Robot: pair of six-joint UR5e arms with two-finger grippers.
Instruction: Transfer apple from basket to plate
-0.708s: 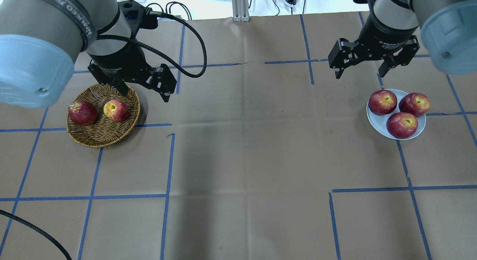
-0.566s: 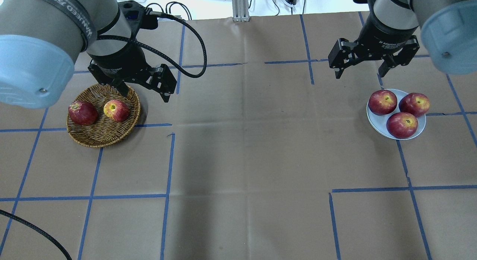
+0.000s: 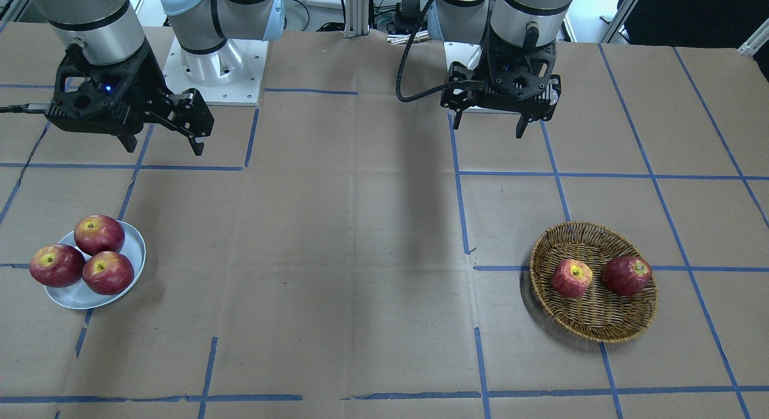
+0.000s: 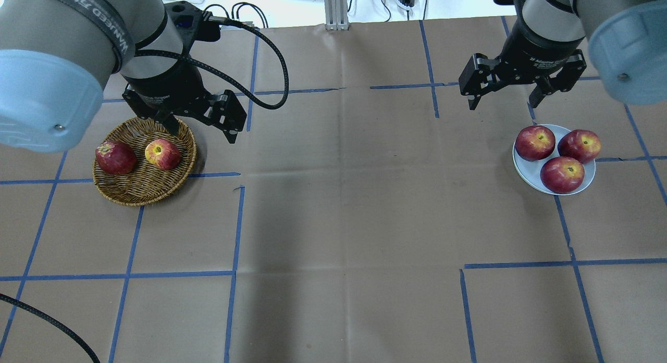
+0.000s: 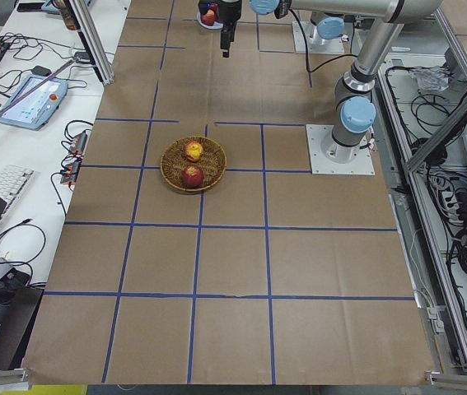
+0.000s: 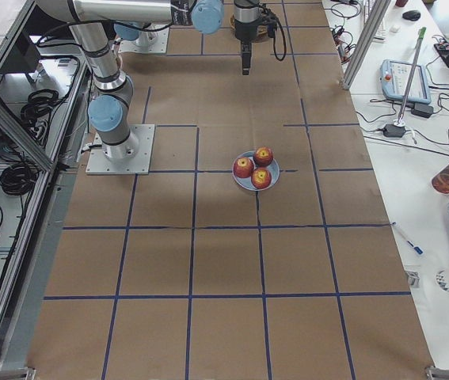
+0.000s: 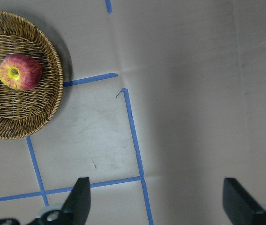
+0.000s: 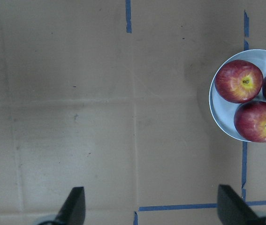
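Observation:
The paler apple with a yellow stem hollow lies in the wicker basket at the left, beside a darker red apple. It also shows in the front view and the left wrist view. My left gripper is open and empty, raised above the basket's far right rim. The pale plate at the right holds three red apples. My right gripper is open and empty, raised beyond the plate's far left side.
Brown paper with blue tape lines covers the table. The three apples take up most of the plate, and one overhangs its right rim. A black cable loops from the left wrist.

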